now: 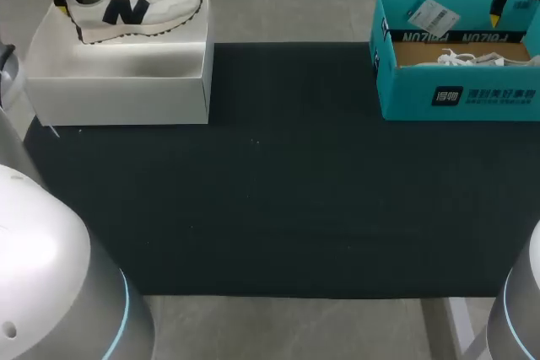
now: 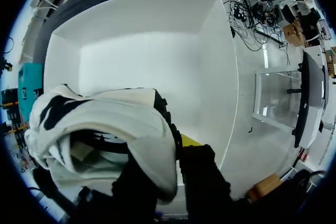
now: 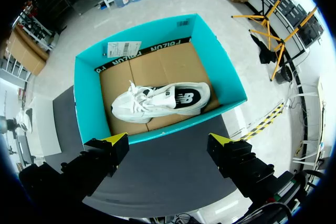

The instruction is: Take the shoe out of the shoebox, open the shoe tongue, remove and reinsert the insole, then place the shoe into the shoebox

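The left gripper point(image 2: 176, 150) pinches the sneaker point(image 2: 105, 124) by its heel over the white box point(image 2: 147, 40), lifting it out, while the right gripper point(image 3: 168, 148) hovers spread open above the teal box point(image 3: 86, 108).

The bench point(image 1: 270, 208) is covered by a dark, almost black mat point(image 1: 278, 242) with a fine, cloth-like grain. It runs wide from the left side to the right and ends in straight edges at the far and near sides. A few tiny pale specks point(image 1: 253, 141) lie on it a little left of the middle. Past the far and near edges shows a pale grey surface point(image 1: 287, 2) crossed by faint straight seams; whether it is floor or bench top cannot be told from above. The light is soft and even, and the grey takes a dull sheen from it
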`<state>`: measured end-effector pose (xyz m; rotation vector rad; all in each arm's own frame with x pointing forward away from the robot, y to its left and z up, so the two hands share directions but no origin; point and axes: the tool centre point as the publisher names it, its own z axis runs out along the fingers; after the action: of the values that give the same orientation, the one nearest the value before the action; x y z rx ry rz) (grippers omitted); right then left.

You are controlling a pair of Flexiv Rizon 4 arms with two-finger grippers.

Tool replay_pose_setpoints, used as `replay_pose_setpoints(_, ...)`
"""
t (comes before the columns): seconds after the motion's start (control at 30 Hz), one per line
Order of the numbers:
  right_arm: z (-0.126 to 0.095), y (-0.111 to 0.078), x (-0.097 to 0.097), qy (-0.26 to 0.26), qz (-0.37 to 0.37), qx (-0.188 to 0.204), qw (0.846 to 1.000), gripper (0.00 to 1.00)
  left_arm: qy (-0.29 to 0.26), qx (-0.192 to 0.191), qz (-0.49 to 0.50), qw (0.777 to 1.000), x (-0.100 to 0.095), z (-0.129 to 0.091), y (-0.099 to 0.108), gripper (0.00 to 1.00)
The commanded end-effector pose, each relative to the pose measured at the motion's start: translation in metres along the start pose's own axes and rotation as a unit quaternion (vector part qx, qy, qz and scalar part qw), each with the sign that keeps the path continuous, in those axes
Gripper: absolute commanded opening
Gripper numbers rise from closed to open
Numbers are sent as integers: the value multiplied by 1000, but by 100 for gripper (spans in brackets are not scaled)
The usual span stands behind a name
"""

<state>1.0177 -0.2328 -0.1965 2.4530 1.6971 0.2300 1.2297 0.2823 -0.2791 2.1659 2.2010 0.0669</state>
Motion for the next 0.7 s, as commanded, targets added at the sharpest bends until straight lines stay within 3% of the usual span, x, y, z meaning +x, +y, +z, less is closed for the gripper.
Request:
replay_pose_setpoints(0.03, 0, -1, 0, 1, 0, -1, 1000, 100, 5, 78, 11, 997, -4, -54, -4, 0)
replay_pose_setpoints(0.27, 0, -1, 0, 1, 0, -1, 1000, 100, -3, 30, 25, 999, -15, -100, -12, 0)
replay_pose_setpoints(0.5, 0, -1, 0, 1, 0, -1, 1000, 100, -73, -17, 40, 996, -25, -149, -25, 0)
replay_pose_setpoints(0.6, 0, -1, 0, 1, 0, -1, 1000, 100, -123, -15, 37, 992, -26, -171, -28, 0)
replay_pose_setpoints(0.7, 0, -1, 0, 1, 0, -1, 1000, 100, -123, -15, 37, 992, -26, -171, -28, 0)
